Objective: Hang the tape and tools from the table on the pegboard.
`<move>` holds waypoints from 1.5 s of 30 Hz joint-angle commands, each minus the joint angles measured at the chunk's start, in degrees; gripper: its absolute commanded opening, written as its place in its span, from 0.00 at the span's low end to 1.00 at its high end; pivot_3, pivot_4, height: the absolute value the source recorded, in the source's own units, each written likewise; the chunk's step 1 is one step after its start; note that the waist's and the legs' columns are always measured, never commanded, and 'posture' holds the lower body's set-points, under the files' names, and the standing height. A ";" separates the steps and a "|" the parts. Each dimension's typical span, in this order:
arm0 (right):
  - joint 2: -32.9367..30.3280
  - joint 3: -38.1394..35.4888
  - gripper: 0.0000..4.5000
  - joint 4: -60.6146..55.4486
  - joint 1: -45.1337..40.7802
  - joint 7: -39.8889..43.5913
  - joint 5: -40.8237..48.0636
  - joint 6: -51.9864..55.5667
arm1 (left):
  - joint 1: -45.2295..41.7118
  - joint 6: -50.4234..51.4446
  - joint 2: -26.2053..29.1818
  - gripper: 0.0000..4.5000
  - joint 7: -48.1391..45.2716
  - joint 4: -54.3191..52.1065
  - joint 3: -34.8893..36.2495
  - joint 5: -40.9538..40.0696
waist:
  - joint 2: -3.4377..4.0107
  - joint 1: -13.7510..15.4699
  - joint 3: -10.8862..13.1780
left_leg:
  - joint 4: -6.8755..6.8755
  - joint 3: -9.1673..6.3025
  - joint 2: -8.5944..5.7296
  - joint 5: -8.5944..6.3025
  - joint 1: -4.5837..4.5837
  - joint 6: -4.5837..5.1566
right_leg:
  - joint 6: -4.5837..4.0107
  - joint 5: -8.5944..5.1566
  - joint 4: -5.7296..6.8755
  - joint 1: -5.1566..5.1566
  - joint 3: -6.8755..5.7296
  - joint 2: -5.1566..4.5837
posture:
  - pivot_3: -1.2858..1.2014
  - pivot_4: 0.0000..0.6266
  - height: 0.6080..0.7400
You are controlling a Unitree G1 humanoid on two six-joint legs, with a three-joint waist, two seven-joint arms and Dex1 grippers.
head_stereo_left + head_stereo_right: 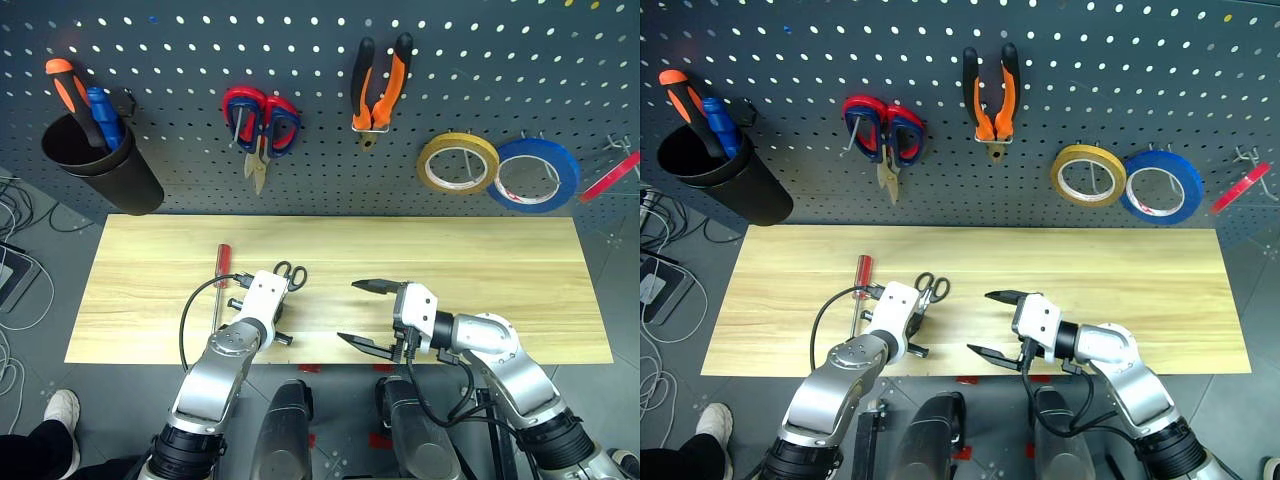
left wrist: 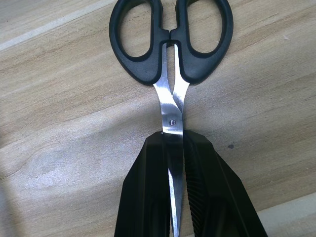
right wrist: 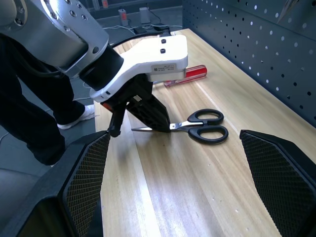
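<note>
Your left gripper is clamped on the blades of the black scissors, which lie flat on the table

Your right gripper waits beside it, jaws wide and empty. Lift slowly and keep the handles clear so a loop can slide onto a free hook of the pegboard; the grip looks narrow, so the scissors may swivel. The red screwdriver lies nearby; pliers and yellow tape already hang
</note>
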 commanded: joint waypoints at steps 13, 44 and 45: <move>-0.41 -7.47 1.00 -3.73 1.42 -1.22 4.52 -1.13 | 5.67 -18.87 11.85 0.03 -6.01 -4.18 -2.12 4.88 | -0.33 0.02 -1.23 | 0.04 -0.12 -0.03 0.26 -0.93 -0.42 | 0.07 0.03 0.11 -0.91 -0.25 -0.20 | 0.51 0.44 1.00; 0.37 -16.66 1.00 -6.20 -1.71 -7.12 9.37 -0.97 | 7.21 -60.11 5.20 0.03 2.00 -5.50 5.00 16.86 | -0.51 0.18 -13.23 | -0.64 -0.03 -0.27 0.26 -0.80 -0.41 | 0.06 0.03 -0.07 -0.91 -0.33 -0.08 | 0.52 0.19 1.00; 0.34 -16.69 1.00 -6.10 -1.78 -7.12 9.35 -1.04 | 7.36 -59.72 4.76 0.03 2.10 -5.69 5.39 16.82 | -0.52 0.18 -13.35 | -0.64 -0.02 -0.27 0.26 -0.79 -0.41 | 0.06 0.03 -0.07 -0.91 -0.33 -0.07 | 0.52 0.19 1.00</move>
